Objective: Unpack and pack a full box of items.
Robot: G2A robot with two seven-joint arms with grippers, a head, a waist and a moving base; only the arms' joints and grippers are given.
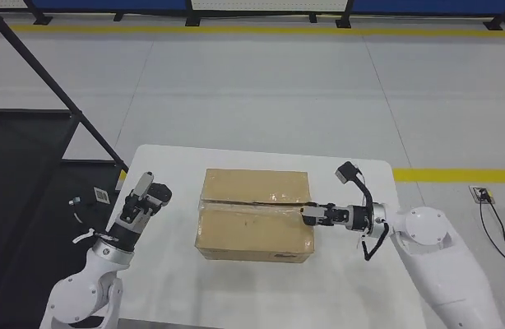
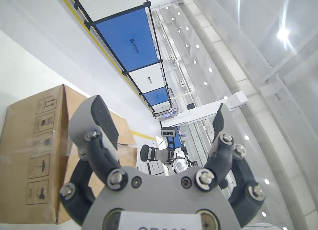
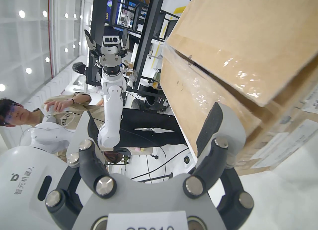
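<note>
Centrally on table (image 1: 351,271): cardboard box (image 1: 252,226), seam taped. Right gripper (image 1: 312,215), fingers (image 3: 210,126) spread, at box's end by seam, just beside cardboard. Left gripper (image 1: 151,187), likewise spread, near opposite end, apart from box.

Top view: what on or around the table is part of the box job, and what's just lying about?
Job:
- cardboard box, taped, on the table
- right gripper, open at the box's end
- left gripper, open, clear of the box

Lying about:
- small printed tag beside the table's edge
- floor socket with its cable
- black frame
</note>
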